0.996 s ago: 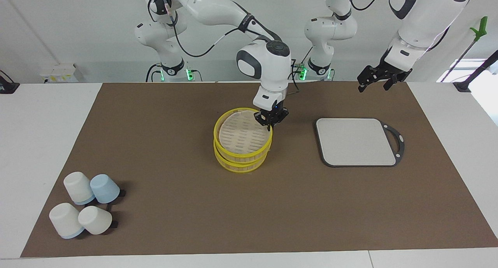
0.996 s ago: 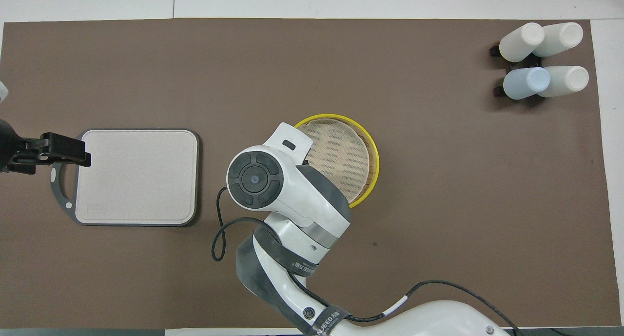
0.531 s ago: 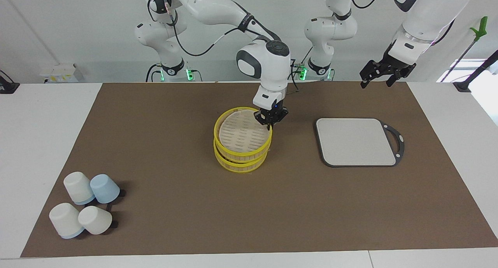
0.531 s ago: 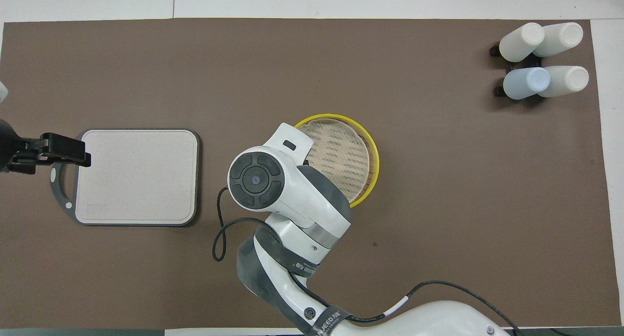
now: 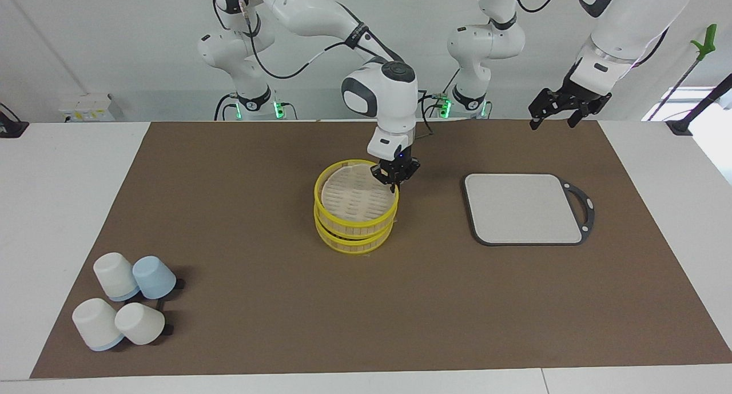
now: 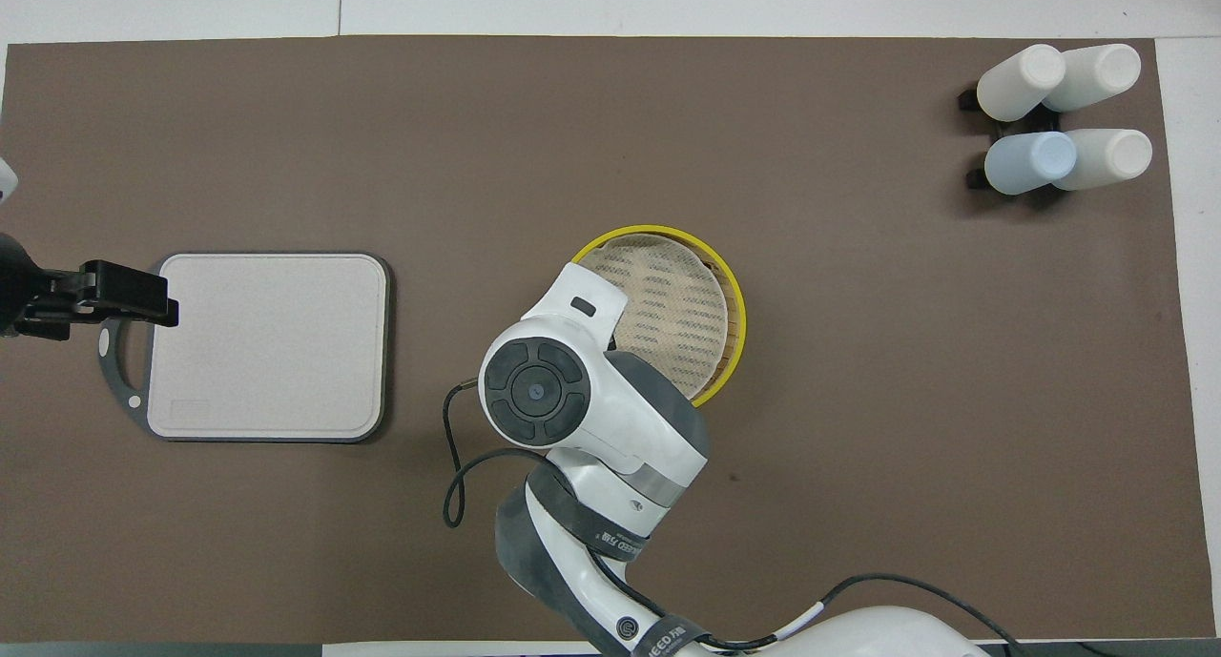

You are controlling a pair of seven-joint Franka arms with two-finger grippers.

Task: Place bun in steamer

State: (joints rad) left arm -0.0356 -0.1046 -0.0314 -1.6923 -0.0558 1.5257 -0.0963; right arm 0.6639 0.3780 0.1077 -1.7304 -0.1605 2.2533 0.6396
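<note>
I see the right gripper pressed together at the steamer's rim, mid-table beside the cutting board. I cannot see the bun. The left gripper waits, spread, over the mat's edge.

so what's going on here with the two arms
The right gripper, shut, is at the rim of the round yellow-rimmed two-tier steamer basket mid-table, on the side toward the grey cutting board. No bun is visible. The left gripper waits open in the air near the board.
</note>
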